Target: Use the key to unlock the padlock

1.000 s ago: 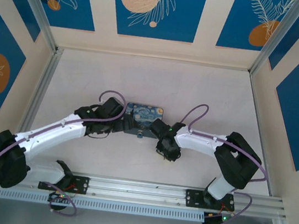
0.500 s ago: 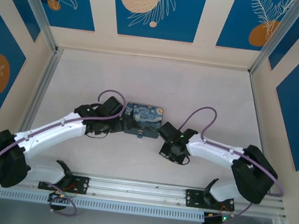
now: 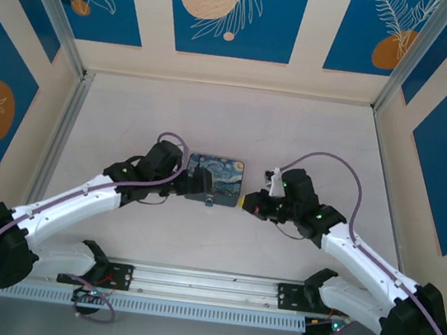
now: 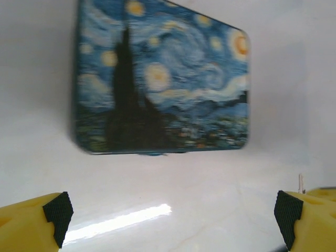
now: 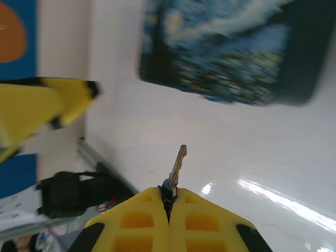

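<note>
Right tool clamped on key, blade out front. Left tool wide apart, empty. Padlock on desk at tin's 6 o'clock edge. Advice: left steadies padlock body; key enters from 3 o'clock, blade lined with keyway.

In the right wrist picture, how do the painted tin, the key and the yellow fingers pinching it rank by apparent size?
1. painted tin
2. yellow fingers, though they sit nearest the camera, so this placing is unsure
3. key, plainly the smallest
</note>
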Controlling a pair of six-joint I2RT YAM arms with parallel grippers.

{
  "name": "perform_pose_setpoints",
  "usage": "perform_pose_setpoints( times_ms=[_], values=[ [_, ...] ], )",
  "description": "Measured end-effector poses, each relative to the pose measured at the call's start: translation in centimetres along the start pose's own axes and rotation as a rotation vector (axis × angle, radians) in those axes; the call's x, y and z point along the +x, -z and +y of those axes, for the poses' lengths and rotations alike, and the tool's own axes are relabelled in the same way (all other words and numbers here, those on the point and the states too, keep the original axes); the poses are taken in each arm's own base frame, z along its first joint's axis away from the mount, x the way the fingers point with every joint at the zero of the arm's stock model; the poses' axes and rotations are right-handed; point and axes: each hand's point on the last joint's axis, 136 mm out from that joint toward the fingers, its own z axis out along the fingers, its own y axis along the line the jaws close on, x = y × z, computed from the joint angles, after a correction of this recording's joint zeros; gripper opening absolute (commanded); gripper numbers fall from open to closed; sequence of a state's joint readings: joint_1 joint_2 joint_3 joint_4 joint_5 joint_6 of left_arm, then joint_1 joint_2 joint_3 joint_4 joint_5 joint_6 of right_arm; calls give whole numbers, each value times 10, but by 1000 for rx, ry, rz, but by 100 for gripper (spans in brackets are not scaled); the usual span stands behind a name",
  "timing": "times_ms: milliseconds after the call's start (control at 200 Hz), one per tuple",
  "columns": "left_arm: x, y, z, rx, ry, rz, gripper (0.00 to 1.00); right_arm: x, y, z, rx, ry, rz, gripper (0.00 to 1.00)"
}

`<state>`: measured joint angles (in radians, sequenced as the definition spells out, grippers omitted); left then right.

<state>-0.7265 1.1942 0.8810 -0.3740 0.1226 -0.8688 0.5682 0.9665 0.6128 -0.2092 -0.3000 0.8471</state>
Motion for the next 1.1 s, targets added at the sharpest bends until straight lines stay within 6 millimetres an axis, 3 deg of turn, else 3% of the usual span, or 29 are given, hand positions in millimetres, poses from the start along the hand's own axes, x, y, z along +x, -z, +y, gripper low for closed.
perform_pose_setpoints(
  times_ms=[140,350,545,790,1100],
  values=[
    [-6,-7,-30,106,-15,37,98,-4,9,28,-158,95,24,0],
    [-12,-17,-63,241,-6,81,86,6,7,47,-292,158,125,0],
    [-10,-25,-74,311,23,131,73,7,8,61,-358,205,169,0],
    [-14,-21,-94,411,44,137,59,4,5,60,-365,205,176,0],
    [-5,-25,-90,447,88,165,48,-10,8,58,-364,210,126,0]
  ],
)
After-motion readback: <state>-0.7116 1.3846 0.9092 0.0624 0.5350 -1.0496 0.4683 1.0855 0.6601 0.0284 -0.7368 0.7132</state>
